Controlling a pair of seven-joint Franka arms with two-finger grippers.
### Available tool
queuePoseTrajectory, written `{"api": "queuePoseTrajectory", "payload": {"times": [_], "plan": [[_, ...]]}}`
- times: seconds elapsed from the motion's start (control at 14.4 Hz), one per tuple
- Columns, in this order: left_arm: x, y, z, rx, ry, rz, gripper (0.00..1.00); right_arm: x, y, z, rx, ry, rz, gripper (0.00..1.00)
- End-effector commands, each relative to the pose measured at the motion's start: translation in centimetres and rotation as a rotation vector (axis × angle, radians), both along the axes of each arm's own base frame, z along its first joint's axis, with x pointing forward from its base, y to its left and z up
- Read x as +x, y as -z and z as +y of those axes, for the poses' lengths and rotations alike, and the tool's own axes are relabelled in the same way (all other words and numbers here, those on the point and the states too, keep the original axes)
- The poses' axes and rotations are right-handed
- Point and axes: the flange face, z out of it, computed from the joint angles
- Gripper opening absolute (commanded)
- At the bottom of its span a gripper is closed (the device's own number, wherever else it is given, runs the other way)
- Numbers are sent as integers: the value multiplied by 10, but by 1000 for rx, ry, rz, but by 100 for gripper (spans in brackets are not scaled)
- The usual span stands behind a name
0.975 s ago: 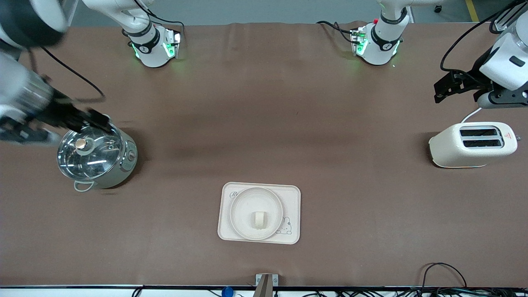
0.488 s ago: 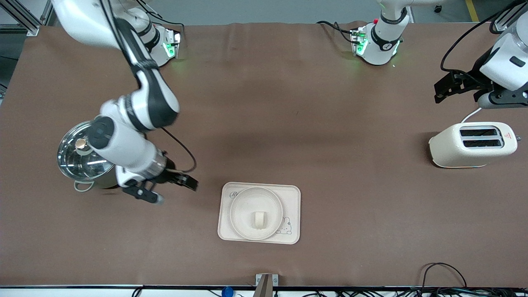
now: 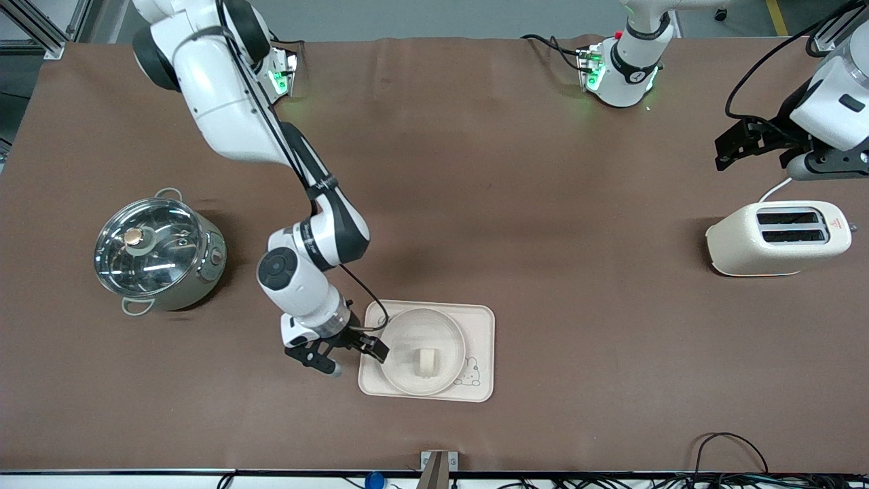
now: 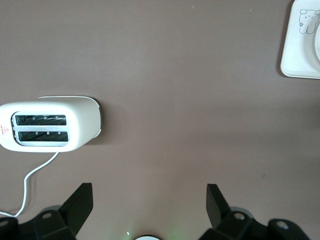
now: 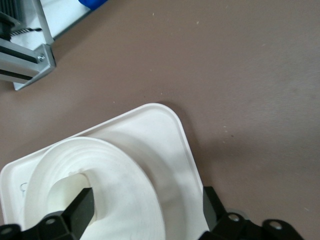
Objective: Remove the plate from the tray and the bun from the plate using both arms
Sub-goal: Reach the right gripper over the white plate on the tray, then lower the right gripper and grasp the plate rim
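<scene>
The round cream plate (image 3: 410, 333) lies on the rectangular cream tray (image 3: 481, 339), near the front edge of the table. The small pale bun (image 3: 426, 361) sits in the plate. My right gripper (image 3: 372, 349) is low at the plate's rim, on the side toward the right arm's end of the table. In the right wrist view the gripper (image 5: 147, 210) is open, with the plate's (image 5: 115, 175) rim and the tray's (image 5: 172, 132) edge between its black fingers (image 5: 82, 205). My left gripper (image 3: 730, 146) is open and empty, and waits above the table by the toaster; it also shows in the left wrist view (image 4: 150, 210).
A steel pot with a glass lid (image 3: 157, 255) stands toward the right arm's end. A white toaster (image 3: 777, 238) stands toward the left arm's end and also shows in the left wrist view (image 4: 50, 125). Cables lie along the front edge (image 3: 726, 462).
My right arm has swung from over the pot across and down to the plate's rim on the tray. The left arm, plate and bun have not moved.
</scene>
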Motion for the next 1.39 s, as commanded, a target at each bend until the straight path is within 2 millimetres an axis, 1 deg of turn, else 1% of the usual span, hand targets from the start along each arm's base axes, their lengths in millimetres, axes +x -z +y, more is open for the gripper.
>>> {"api": "queuePoseTrajectory", "payload": {"times": [0.0, 0.07, 0.14, 0.21, 0.28, 0.42, 0.49, 0.77, 0.84, 0.91, 0.98, 1.04, 1.11, 1.25, 1.32], "plan": [[5, 3, 2, 5, 12, 4, 100, 6, -4, 7, 10, 8, -13, 73], [5, 3, 2, 5, 12, 4, 100, 3, -2, 14, 6, -3, -11, 68], [5, 3, 2, 5, 12, 4, 100, 1, 1, 16, 3, -7, -11, 60], [5, 3, 2, 6, 12, 3, 100, -1, 4, 20, 1, -13, -17, 56], [6, 3, 2, 5, 12, -5, 100, -2, 7, 22, -6, -21, -24, 56], [7, 4, 2, 5, 12, -7, 100, -5, 14, 26, -40, -49, -40, 48], [8, 4, 2, 5, 12, -5, 100, -7, 17, 28, -54, -61, -45, 47], [9, 7, 2, 5, 12, 0, 100, -8, 27, 28, -90, -88, -59, 46], [10, 9, 1, 3, 13, 3, 100, -8, 30, 28, -89, -89, -67, 41], [10, 9, 1, 2, 13, 3, 100, -10, 35, 28, -103, -103, -77, 24], [10, 9, 1, 2, 13, 3, 100, -12, 38, 29, -105, -106, -88, 4], [10, 9, 1, 2, 11, 3, 100, -12, 39, 29, -103, -106, -95, 0], [10, 9, 0, 2, 11, 1, 100, -12, 38, 29, -102, -107, -97, 0], [11, 8, -1, 0, 11, -11, 100, -12, 28, 30, -69, -90, -141, 0], [12, 7, -1, -1, 9, -15, 100, -19, 26, 29, -54, -87, -154, 0]]}}
